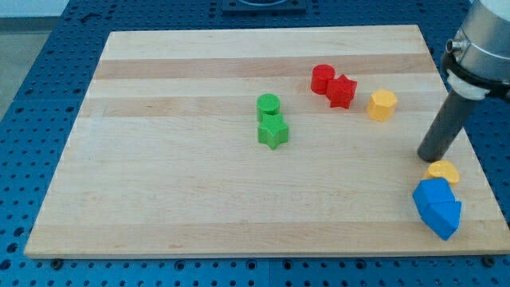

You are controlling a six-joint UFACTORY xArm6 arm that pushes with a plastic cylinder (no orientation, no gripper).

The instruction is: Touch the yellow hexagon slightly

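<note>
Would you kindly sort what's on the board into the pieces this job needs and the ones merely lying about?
Job: yellow hexagon; my tip, off to its lower right.
Lying about: red cylinder, red star, green cylinder, green star, yellow heart, blue blocks.

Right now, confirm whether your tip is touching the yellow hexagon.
No: my tip stands apart from the yellow hexagon, beside another yellow block.

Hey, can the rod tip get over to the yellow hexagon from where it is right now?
Probably yes. My tip sits near the board's right edge, just above the other yellow block, and the yellow hexagon lies up and to the view's left with bare wood between them.
</note>
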